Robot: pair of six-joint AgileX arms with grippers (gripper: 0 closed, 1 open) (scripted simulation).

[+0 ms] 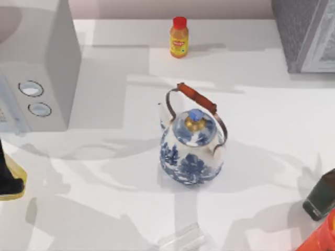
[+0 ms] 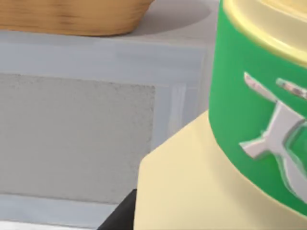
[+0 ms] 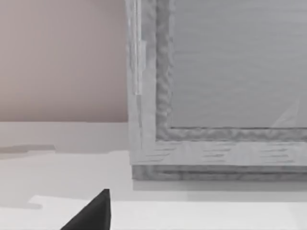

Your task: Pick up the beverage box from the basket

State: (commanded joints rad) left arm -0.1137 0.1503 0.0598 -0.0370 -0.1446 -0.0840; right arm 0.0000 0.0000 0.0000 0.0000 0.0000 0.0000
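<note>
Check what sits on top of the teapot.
A blue-and-white lid with a gold and blue knob covers the teapot; its brown handle arches above. The inside is hidden.

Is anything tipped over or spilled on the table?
No, nothing looks spilled or knocked over. The teapot sits upright mid-table with its lid on, and the orange bottle stands capped near the back edge.

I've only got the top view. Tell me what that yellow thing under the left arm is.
Observer: The beverage box, by the left end effector at the table's left edge; left wrist view shows its green band with white characters.
Operator: Report the basket.
Observer: A tan basket stands beyond the box.
Operator: Now the right arm.
Observer: The right end effector is parked at the table's right edge; its wrist camera faces the grey cabinet.
</note>
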